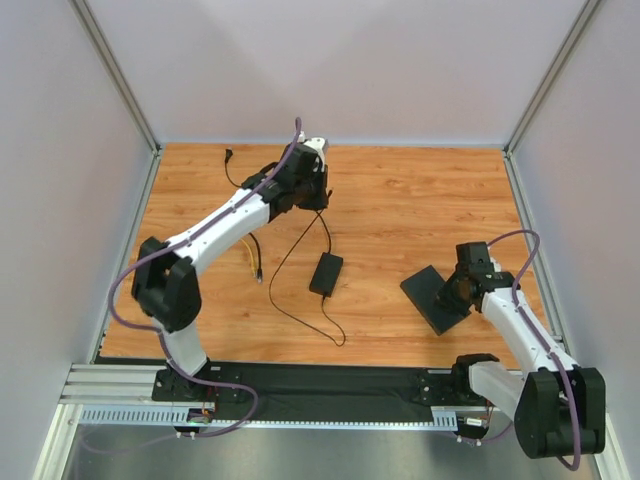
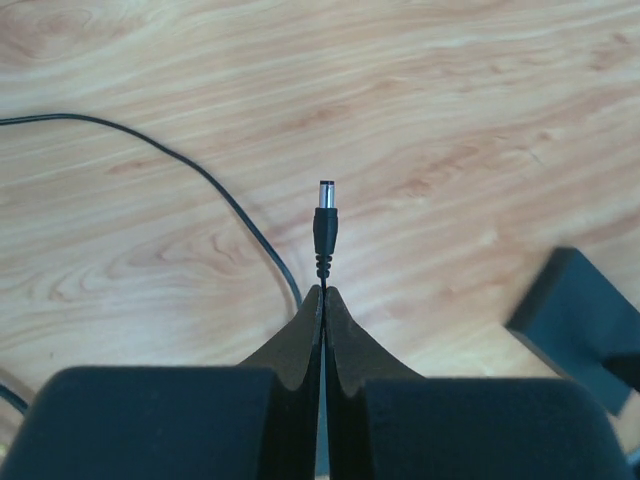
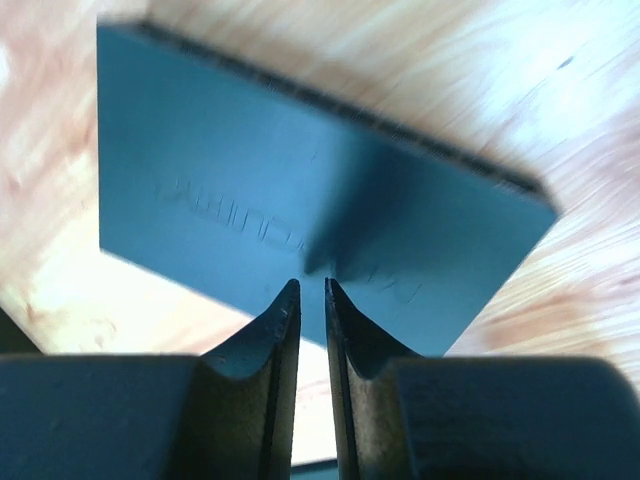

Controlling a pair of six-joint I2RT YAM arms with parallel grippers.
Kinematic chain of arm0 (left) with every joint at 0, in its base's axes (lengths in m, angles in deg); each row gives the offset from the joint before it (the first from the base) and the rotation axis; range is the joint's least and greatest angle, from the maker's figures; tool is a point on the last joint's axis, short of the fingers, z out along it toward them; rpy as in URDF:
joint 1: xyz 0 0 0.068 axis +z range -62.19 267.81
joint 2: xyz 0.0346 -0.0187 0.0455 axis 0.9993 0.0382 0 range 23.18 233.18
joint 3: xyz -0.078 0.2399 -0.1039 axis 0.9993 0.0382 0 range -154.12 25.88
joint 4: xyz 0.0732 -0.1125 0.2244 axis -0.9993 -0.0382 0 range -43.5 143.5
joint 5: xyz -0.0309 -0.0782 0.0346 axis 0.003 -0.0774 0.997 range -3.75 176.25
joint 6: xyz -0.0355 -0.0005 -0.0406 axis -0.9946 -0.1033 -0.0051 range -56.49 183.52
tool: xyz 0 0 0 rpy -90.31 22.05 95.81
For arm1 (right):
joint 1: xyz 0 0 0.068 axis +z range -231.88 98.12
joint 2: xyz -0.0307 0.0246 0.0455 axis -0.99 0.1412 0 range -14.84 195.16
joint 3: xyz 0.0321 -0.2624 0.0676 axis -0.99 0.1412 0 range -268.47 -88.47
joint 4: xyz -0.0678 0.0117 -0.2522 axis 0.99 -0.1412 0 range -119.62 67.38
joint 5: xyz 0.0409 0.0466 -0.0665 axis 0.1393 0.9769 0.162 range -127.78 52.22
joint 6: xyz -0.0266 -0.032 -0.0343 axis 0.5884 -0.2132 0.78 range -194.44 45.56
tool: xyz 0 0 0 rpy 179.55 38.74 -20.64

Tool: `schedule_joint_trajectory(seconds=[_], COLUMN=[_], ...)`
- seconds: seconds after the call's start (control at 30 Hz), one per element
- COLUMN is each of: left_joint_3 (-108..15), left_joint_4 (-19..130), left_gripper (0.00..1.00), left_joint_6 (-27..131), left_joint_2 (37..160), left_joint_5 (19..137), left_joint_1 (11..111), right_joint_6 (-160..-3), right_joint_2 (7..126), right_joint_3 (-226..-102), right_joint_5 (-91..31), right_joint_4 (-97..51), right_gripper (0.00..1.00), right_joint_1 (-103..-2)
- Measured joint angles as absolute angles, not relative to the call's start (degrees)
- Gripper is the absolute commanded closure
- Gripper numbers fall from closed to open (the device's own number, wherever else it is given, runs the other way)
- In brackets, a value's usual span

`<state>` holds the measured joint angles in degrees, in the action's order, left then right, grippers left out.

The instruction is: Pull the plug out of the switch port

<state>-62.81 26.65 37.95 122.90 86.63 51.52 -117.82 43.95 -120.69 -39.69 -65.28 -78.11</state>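
The plug [image 2: 326,215], a black barrel connector with a metal tip, hangs free above the wood, out of any port. My left gripper [image 2: 323,290] is shut on the cable just behind it, at the far middle of the table [image 1: 320,203]. The switch [image 1: 432,298], a flat matte-black slab, lies at the right. In the right wrist view the switch [image 3: 300,180] takes up about half the frame. My right gripper [image 3: 312,285] hovers at its near edge [image 1: 452,290]. A narrow gap separates its fingers, and nothing sits between them.
A small black adapter brick [image 1: 326,272] lies mid-table, thin cables running from it to my left gripper and toward the front. A yellow-tipped cable [image 1: 255,262] lies under the left arm. Grey walls and metal posts enclose the wooden table [image 1: 400,200].
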Motion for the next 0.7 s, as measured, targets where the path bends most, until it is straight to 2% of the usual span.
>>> schedule_joint_trajectory(seconds=[0.23, 0.4, 0.47, 0.6, 0.7], left_joint_3=[-72.4, -78.8, -79.5, -75.8, -69.8], left_joint_4=[24.9, 20.6, 20.0, 20.6, 21.6], left_gripper=[0.99, 0.48, 0.42, 0.42, 0.51], left_joint_6=[38.4, 38.3, 37.9, 37.0, 36.2], left_joint_2=[139.7, 144.6, 144.1, 139.8, 134.2], left_joint_5=[83.7, 83.2, 83.0, 83.4, 82.9], left_joint_1=[56.4, 56.9, 56.7, 55.0, 51.4], right_joint_6=[-120.5, -122.0, -122.6, -123.3, -124.1], right_joint_2=[42.7, 42.6, 42.6, 42.8, 42.5], right_joint_3=[-120.8, -121.5, -121.5, -121.5, -121.5], right_joint_5=[-40.6, -42.4, -43.1, -44.5, -44.8], right_joint_4=[-67.6, -70.2, -70.9, -72.8, -73.8], right_gripper=[0.80, 0.80, 0.79, 0.77, 0.77], right_joint_1=[-69.4, -65.4, -64.8, -64.8, -64.8])
